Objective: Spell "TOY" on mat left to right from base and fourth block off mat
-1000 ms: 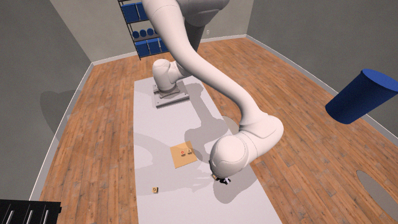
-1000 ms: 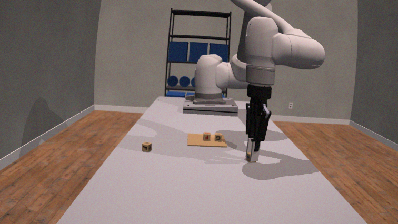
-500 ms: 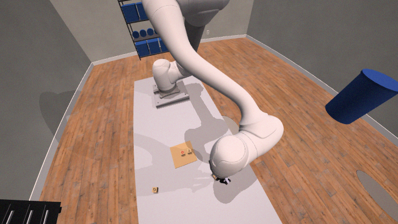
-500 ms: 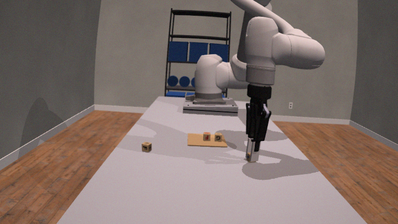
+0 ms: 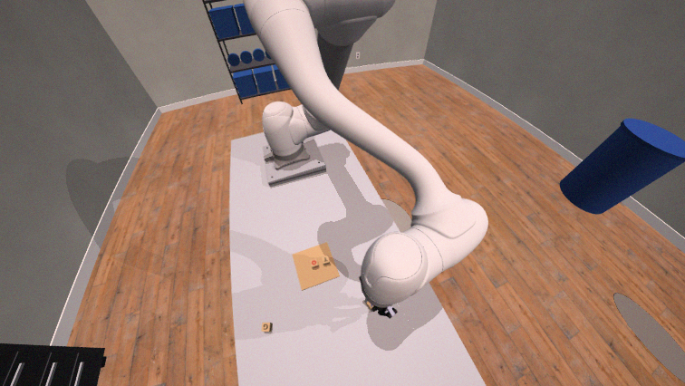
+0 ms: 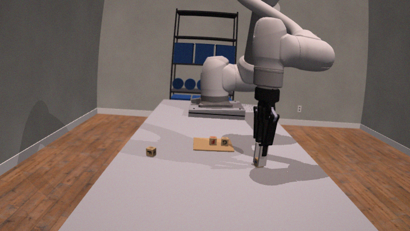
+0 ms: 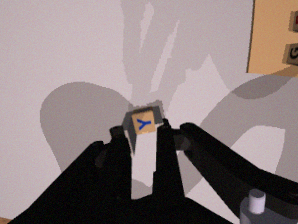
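My gripper (image 5: 381, 310) (image 6: 260, 156) (image 7: 144, 119) points straight down at the table, to the right of the mat as the exterior view shows it. It is shut on a small wooden block (image 6: 257, 161) (image 7: 144, 121) with a blue Y on top, held low at the table surface. The tan mat (image 5: 311, 282) (image 6: 200, 146) (image 7: 273, 23) lies flat on the table. Two blocks stand side by side on it, one with a red letter (image 5: 314, 263) (image 6: 212, 140) and one with a dark letter (image 5: 325, 260) (image 6: 224, 141). A fourth block (image 5: 266, 326) (image 6: 151, 151) lies off the mat.
The robot base (image 5: 292, 165) (image 6: 216, 109) stands at the far end of the long grey table (image 5: 268, 364) (image 6: 186, 200). A black shelf with blue boxes (image 6: 203, 52) stands behind it. A blue cylinder (image 5: 618, 165) hangs at the right.
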You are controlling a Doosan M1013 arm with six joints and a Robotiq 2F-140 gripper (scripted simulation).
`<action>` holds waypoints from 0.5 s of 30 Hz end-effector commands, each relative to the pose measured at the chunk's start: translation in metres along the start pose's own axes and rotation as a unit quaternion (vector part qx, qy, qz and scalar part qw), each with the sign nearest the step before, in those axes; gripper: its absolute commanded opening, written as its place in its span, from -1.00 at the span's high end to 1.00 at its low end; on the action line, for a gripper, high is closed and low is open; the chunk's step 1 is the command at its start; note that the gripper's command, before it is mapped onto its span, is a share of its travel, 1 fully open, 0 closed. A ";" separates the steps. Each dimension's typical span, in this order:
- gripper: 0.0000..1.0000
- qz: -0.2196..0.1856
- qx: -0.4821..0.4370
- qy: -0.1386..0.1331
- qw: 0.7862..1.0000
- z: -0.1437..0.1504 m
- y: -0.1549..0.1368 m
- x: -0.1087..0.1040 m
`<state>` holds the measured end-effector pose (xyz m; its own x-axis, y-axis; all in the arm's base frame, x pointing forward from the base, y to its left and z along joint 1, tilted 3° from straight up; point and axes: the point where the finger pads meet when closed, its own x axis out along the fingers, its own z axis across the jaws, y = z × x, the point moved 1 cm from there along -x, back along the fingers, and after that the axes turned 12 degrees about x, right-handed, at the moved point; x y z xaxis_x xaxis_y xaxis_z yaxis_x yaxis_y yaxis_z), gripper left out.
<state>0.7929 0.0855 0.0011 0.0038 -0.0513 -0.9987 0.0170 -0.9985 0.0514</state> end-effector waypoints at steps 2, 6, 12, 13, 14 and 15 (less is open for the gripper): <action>0.74 0.001 -0.001 -0.002 1.000 0.002 0.002 0.000; 0.74 0.001 -0.001 -0.002 1.000 0.002 0.002 -0.020; 0.74 0.001 -0.001 -0.002 1.000 0.002 0.002 -0.049; 0.74 0.001 -0.001 -0.002 1.000 0.002 0.002 -0.057; 0.74 0.001 -0.001 -0.002 1.000 0.002 0.002 -0.065; 0.74 0.001 -0.001 -0.002 1.000 0.002 0.002 -0.072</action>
<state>0.7891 0.0843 0.0430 -0.0066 -0.0550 -0.9985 0.0143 -0.9984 0.0549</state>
